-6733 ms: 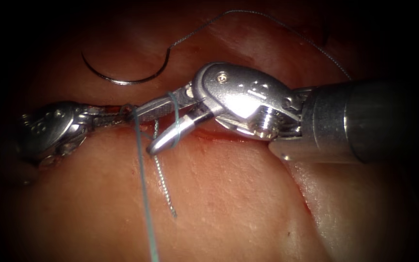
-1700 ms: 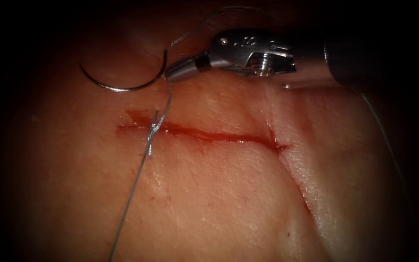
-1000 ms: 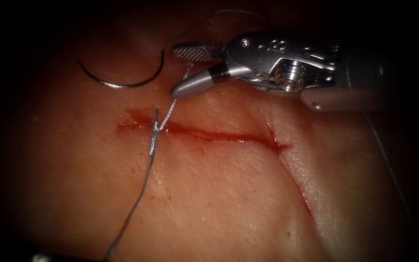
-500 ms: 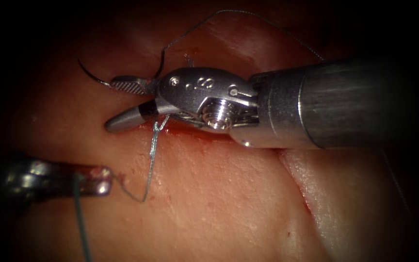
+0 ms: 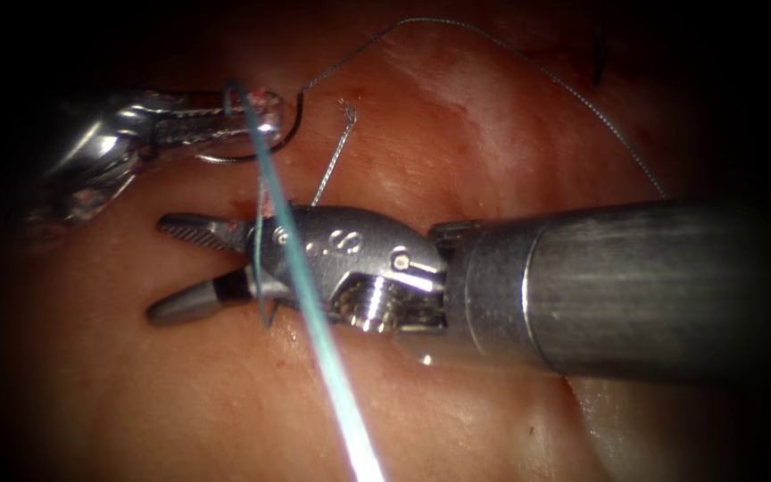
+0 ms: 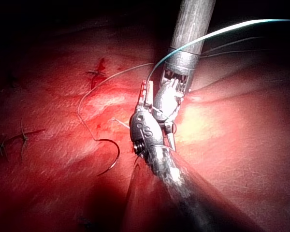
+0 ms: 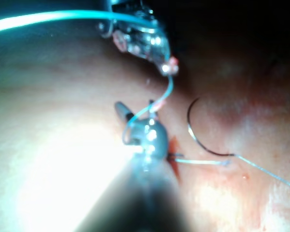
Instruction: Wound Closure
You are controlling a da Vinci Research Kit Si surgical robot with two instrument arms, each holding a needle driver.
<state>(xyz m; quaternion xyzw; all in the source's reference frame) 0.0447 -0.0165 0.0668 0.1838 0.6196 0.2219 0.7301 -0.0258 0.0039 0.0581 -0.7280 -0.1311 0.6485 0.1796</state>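
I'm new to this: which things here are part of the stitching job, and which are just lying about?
In the job:
left tool, shut on the thread
right tool, open, holding nothing, thread looped round it
needle, lying free on the tissue, not in it

Lying about:
finished stitches elsewhere on the tissue

The right arm's tool (image 5: 191, 270) reaches in over the cut, jaws parted, thread looped round it; the left arm's tool (image 5: 225, 118) sits beyond the cut, jaws clamped on the thread.
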